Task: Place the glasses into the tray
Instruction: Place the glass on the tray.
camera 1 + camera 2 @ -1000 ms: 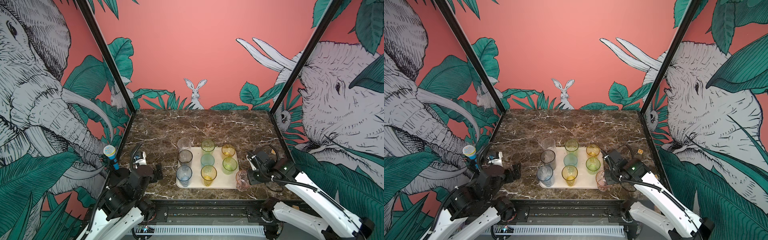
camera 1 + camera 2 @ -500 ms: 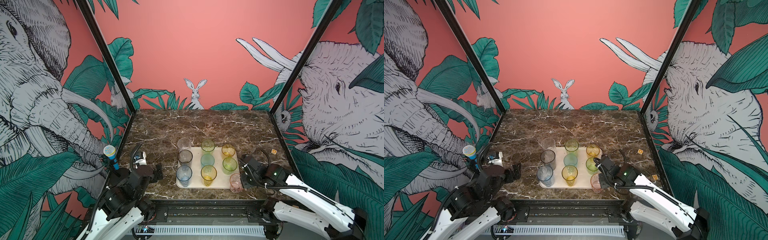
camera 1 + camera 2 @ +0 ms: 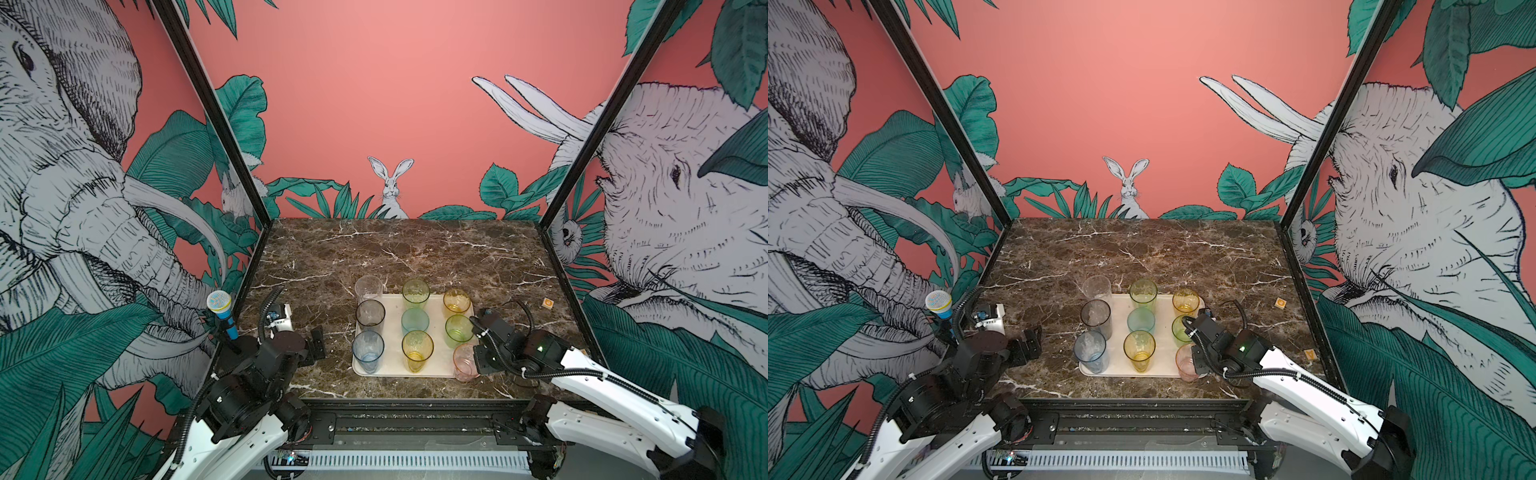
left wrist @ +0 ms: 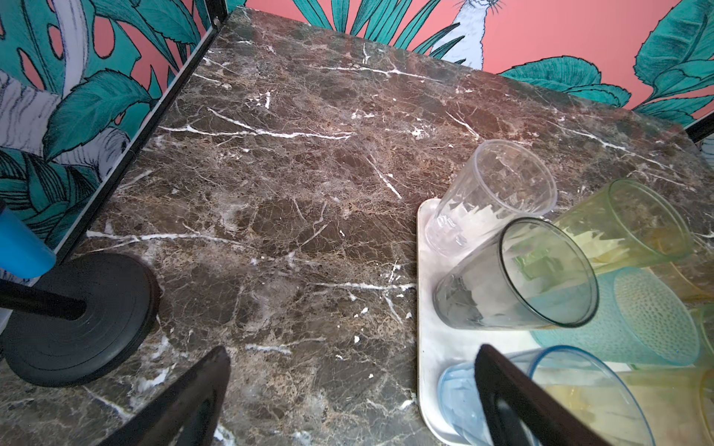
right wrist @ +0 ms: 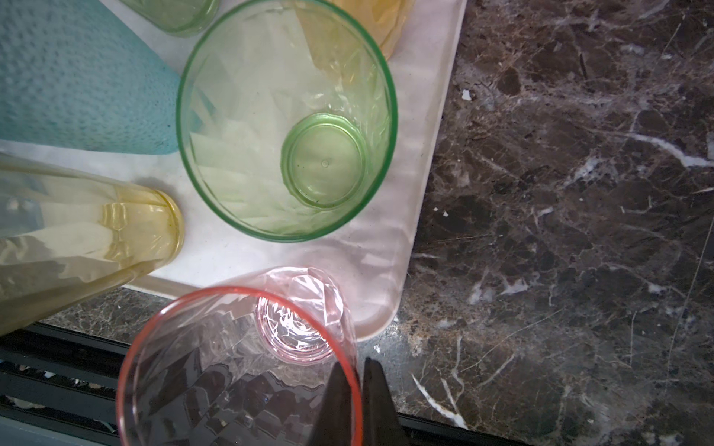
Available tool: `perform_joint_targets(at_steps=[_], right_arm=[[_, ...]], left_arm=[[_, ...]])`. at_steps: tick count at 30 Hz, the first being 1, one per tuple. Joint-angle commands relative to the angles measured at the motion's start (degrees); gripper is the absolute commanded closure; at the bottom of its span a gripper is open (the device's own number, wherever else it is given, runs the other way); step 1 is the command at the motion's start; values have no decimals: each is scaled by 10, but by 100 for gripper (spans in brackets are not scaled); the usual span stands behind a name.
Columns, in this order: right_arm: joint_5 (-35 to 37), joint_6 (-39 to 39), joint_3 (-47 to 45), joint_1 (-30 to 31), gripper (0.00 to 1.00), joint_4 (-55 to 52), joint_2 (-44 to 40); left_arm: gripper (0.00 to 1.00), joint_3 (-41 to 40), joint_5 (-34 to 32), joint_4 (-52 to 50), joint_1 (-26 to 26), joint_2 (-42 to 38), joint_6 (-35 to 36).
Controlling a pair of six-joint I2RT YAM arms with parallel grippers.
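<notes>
The cream tray (image 3: 392, 332) (image 3: 1119, 332) lies near the table's front. On it stand clear (image 3: 368, 287), grey (image 3: 370, 312), blue (image 3: 368, 349), pale green (image 3: 415, 291), teal (image 3: 414, 320), yellow (image 3: 417, 349), amber (image 3: 456, 300) and green (image 3: 458, 328) glasses. My right gripper (image 5: 359, 390) (image 3: 478, 353) is shut on the rim of the pink glass (image 5: 239, 367) (image 3: 464, 362). That glass's base is at the tray's near right corner, partly past the rim. My left gripper (image 4: 351, 386) (image 3: 318, 345) stands open and holds nothing, left of the tray beside the blue glass (image 4: 463, 394).
A toy microphone (image 3: 220, 307) stands on a black round base (image 4: 77, 320) at the table's left edge. A small orange cube (image 3: 548, 303) lies on the marble right of the tray, and a second one (image 3: 1309, 354) nearer the front.
My right gripper has carried the pink glass leftward, from the marble right of the tray to the tray's near right corner. The left arm has not moved.
</notes>
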Motion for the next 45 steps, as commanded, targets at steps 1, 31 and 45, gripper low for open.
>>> perform_joint_targets(at_steps=[1,31,45], right_arm=[[16,15,-5,4,100,22,-1],[38,35,-27,4,100,62,16],[31,38,-32,4,100,68,31]], left_arm=[[1,-9,-2,3,2,-4,-12],[0,-9,0,1,2,-7,-14],[1,-10,0,0,2,-7,-16]])
